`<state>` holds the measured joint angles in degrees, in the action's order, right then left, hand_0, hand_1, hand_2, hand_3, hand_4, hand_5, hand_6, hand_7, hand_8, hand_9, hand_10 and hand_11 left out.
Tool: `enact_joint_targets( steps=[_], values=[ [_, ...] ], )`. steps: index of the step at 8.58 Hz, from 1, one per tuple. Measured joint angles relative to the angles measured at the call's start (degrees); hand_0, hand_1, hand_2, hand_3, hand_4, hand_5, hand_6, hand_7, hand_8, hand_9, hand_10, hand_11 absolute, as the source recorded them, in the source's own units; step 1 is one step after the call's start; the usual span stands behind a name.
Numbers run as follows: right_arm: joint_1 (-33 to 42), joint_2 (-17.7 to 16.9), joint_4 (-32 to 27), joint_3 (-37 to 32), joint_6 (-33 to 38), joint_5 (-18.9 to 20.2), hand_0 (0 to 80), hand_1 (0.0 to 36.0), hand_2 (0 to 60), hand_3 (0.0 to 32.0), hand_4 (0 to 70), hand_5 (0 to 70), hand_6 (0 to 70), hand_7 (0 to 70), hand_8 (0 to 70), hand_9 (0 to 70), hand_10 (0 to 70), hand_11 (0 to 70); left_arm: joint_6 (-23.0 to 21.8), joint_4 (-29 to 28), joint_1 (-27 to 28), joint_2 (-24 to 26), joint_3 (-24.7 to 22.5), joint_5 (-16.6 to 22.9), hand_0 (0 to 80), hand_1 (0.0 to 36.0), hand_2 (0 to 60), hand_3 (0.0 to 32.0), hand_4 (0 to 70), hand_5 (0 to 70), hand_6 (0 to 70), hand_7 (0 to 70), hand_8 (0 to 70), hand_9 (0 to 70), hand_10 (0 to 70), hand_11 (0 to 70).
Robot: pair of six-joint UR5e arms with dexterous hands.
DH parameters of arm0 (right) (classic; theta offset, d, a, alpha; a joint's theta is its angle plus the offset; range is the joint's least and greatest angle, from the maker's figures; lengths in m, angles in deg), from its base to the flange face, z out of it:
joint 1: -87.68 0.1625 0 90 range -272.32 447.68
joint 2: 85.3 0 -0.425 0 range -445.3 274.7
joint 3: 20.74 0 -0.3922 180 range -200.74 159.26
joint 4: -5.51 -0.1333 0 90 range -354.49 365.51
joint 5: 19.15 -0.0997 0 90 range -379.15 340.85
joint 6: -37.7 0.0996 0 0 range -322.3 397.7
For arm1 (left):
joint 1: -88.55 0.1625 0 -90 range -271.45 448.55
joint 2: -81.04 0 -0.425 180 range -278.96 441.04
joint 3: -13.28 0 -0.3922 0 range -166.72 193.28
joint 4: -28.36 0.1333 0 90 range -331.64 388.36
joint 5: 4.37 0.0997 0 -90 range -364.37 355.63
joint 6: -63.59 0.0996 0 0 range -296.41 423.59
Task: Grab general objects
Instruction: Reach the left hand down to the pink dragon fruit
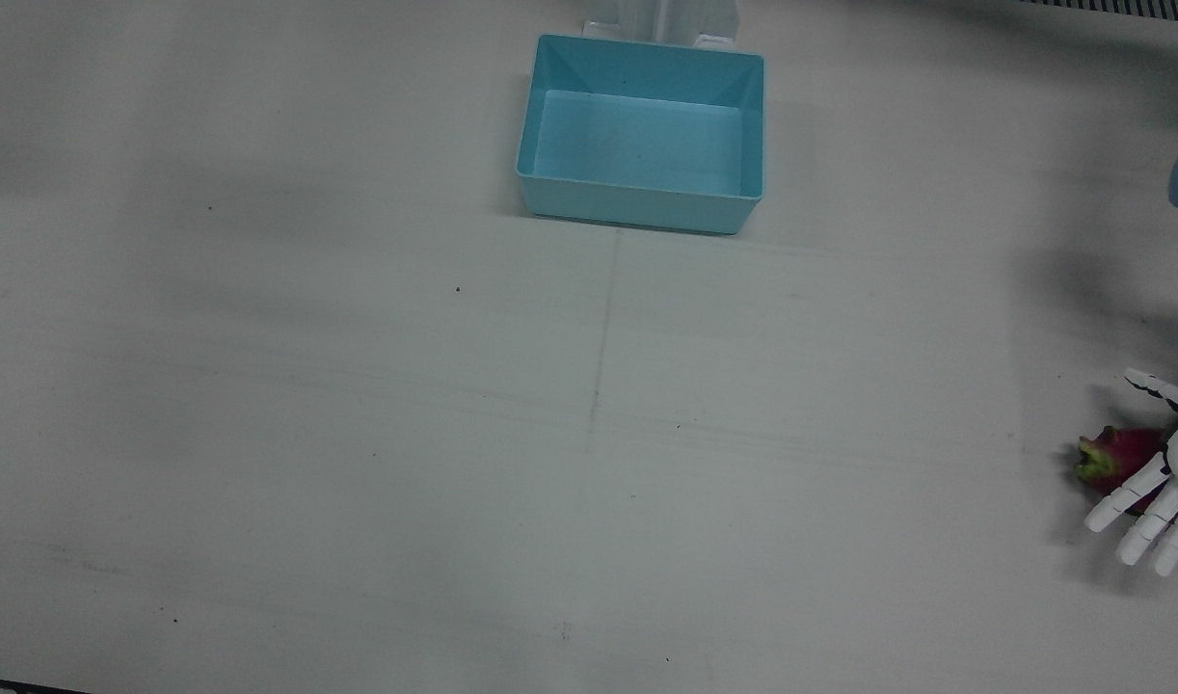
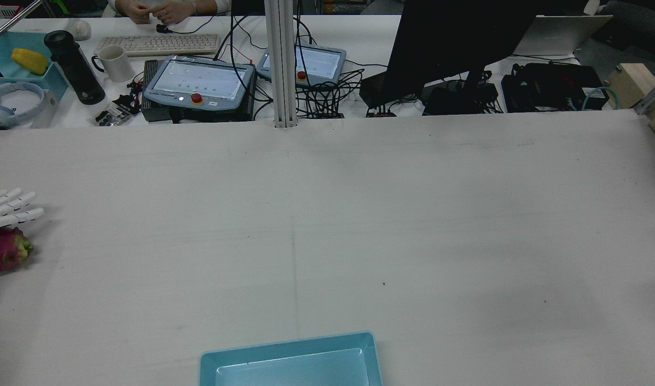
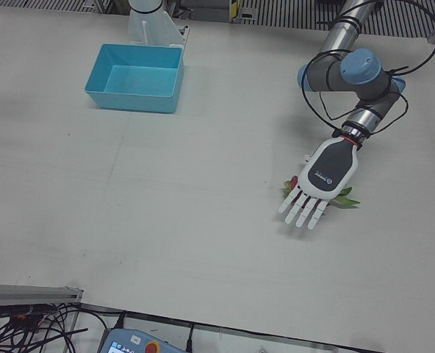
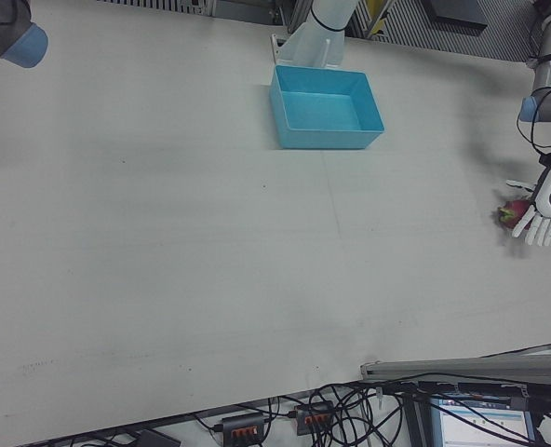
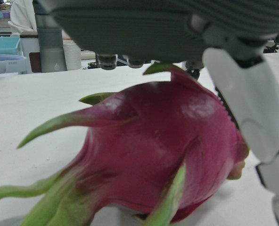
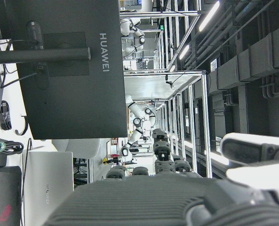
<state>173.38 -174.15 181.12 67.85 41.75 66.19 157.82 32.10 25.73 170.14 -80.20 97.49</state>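
Left hand (image 3: 320,182): white-shelled, dark-backed, palm down above the dragon fruit (image 1: 1114,461), fingers (image 1: 1150,525) spread and extended straight past it, none closed on it; whether the palm touched the fruit could not be told. Right hand: only part of its own body showed in its own camera, which looked out at a monitor and racking away from the table; whether it was spread or closed could not be told. Dragon fruit: lying on its side on the table (image 1: 358,434), well inside the left arm's half, well apart from the bin (image 1: 642,133). Magenta skin, smooth with a slight sheen, rounded oval body, tapering green-tipped scales standing off it, a green tuft at one end. Risks, as judged: the curved, slick skin would likely roll or squirt sideways if the fingers closed unevenly; the fingers reached beyond the body, so a curl might catch only thin scales, which looked likely to bend or tear; the nearness of the table's edge left little room for a slip. Table: matt white, faintly scuffed, a thin seam down the middle. Bin: light blue plastic, rectangular, sloped walls, nothing in it.
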Motion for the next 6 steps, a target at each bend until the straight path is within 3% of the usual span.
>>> enact_joint_targets(
  steps=[2, 3, 4, 5, 6],
  values=[
    [0.0, 0.0, 0.0, 0.0, 0.0, 0.0, 0.0, 0.0, 0.0, 0.0, 0.0, 0.0, 0.0, 0.0, 0.0, 0.0, 0.0, 0.0, 0.38, -0.65, 0.12, 0.21, 0.82, -0.88, 61.0, 25.6, 6.7, 7.4, 3.6, 0.0, 0.0, 4.2, 0.0, 0.0, 2.5, 6.6],
    [0.0, 0.0, 0.0, 0.0, 0.0, 0.0, 0.0, 0.0, 0.0, 0.0, 0.0, 0.0, 0.0, 0.0, 0.0, 0.0, 0.0, 0.0, 0.62, -1.0, 0.12, 0.26, 1.47, -1.18, 61.2, 25.4, 6.7, 9.4, 1.7, 5.4, 0.0, 5.2, 0.0, 0.0, 3.6, 8.2],
    [0.0, 0.0, 0.0, 0.0, 0.0, 0.0, 0.0, 0.0, 0.0, 0.0, 0.0, 0.0, 0.0, 0.0, 0.0, 0.0, 0.0, 0.0, 1.2, -1.24, 0.12, 0.25, 2.03, -1.61, 61.0, 26.1, 10.1, 9.4, 0.0, 16.9, 0.1, 8.2, 0.0, 0.2, 6.1, 11.9],
    [0.0, 0.0, 0.0, 0.0, 0.0, 0.0, 0.0, 0.0, 0.0, 0.0, 0.0, 0.0, 0.0, 0.0, 0.0, 0.0, 0.0, 0.0, 1.85, -1.45, 0.13, 0.24, 2.51, -1.95, 60.2, 26.9, 18.7, 0.0, 1.0, 42.0, 5.5, 20.8, 2.4, 2.8, 15.5, 25.4],
    [0.0, 0.0, 0.0, 0.0, 0.0, 0.0, 0.0, 0.0, 0.0, 0.0, 0.0, 0.0, 0.0, 0.0, 0.0, 0.0, 0.0, 0.0, 2.28, -1.6, 0.14, 0.22, 2.81, -2.14, 59.4, 27.0, 24.1, 0.0, 2.9, 55.7, 10.2, 29.8, 6.8, 8.5, 23.2, 36.6]
  ],
)
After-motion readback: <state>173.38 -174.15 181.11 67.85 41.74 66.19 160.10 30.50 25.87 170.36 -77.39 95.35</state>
